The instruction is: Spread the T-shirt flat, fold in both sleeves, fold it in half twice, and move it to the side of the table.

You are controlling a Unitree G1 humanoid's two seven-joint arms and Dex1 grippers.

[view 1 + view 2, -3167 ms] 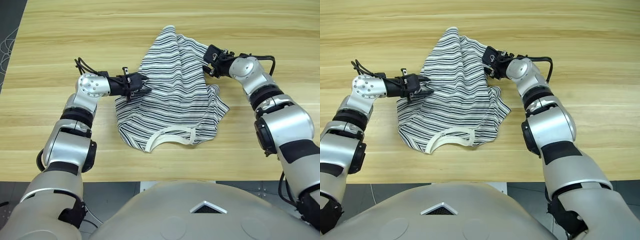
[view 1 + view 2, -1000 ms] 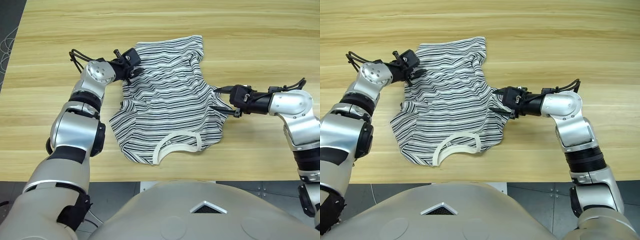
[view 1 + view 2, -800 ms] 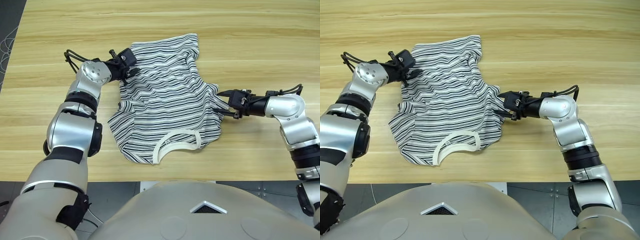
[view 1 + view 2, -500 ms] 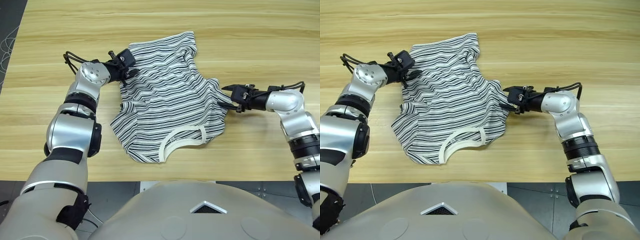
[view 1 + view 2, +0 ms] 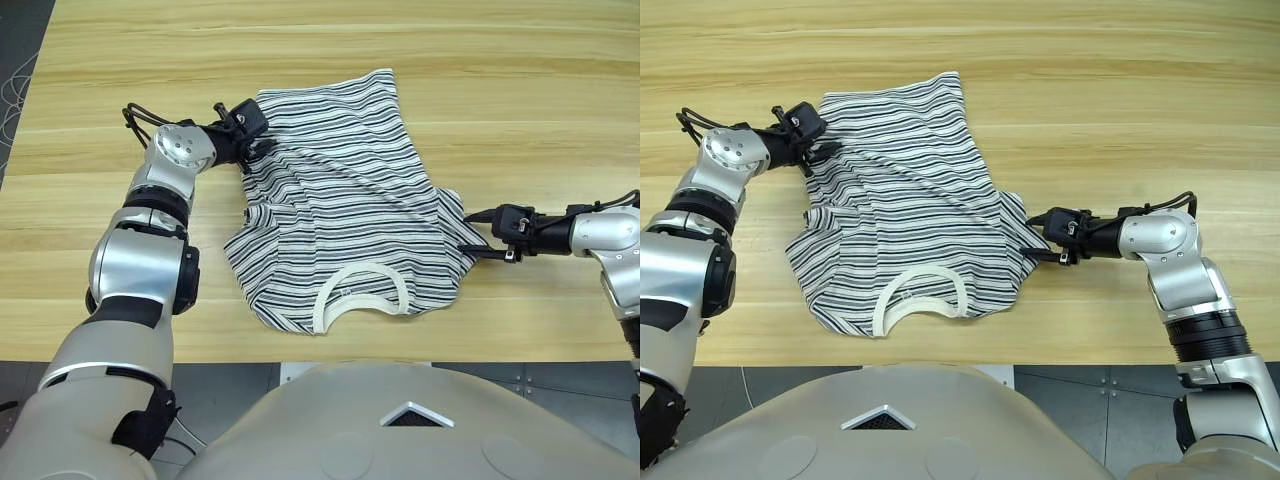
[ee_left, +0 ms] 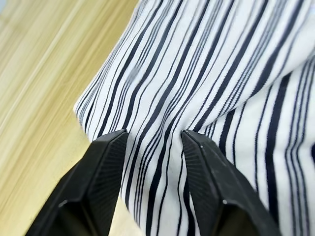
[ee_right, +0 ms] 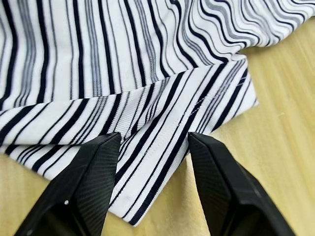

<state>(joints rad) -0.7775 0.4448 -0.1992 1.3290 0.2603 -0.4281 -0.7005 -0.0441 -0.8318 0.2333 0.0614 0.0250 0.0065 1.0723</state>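
Observation:
The striped T-shirt [image 5: 340,220] lies wrinkled on the wooden table [image 5: 520,100], its white collar [image 5: 365,295] toward the near edge and its hem toward the far side. My left gripper [image 5: 255,140] is part open at the far left hem corner, with creases running out from it. In the left wrist view, striped cloth [image 6: 206,73] passes between its fingers [image 6: 106,167]. My right gripper [image 5: 470,235] is part open at the right sleeve at the shirt's right edge. The right wrist view shows the sleeve hem [image 7: 162,142] between its fingers [image 7: 91,172].
Bare wood surrounds the shirt on the far side, the left and the right. The table's near edge [image 5: 500,360] runs just below the collar. The left edge of the table [image 5: 30,90] is at the upper left.
The right gripper has pulled the sleeve right and toward the near edge, and the shirt has spread wider with the collar opening up. The left gripper moved toward the far side, still part open with cloth between its fingers.

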